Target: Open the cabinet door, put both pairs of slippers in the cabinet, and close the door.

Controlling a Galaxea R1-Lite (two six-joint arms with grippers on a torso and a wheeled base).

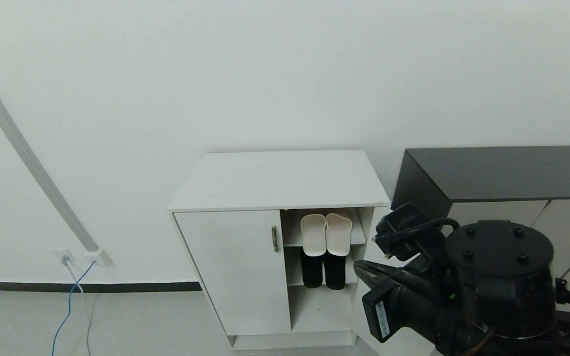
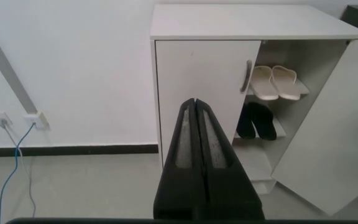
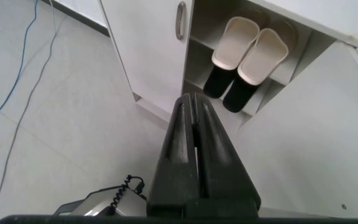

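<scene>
**Condition.** Both pairs were in the cabinet. The white slippers lay on the upper shelf and the black slippers on the shelf below. The right door stood swung wide open. The left door was shut, its handle at the centre edge. By this state, the step in hand was closing the right door.

**Grippers.** The left gripper was clenched on nothing, fingers pressed together, in front of the left door and well apart from it. The right gripper was likewise clenched and empty, over the floor before the open compartment, with the open door to one side.

**Procedure (recommended).**
1. The right gripper was the better placed. The clenched fingers would serve as a pusher, so no grasp was needed.
2. The fingers should pass round the door's free edge to its outer face. Contact should be made near that edge, far from the hinge.
3. The push should follow the door's arc, slowly, to avoid slipping off the smooth panel.
4. The near ends of the slippers appeared to sit close to the shelf fronts. If the door stopped short, a slipper was the likely cause.
5. The left arm should stay outside the swing path.
6. A final press should bring the door flush with the left door.
</scene>
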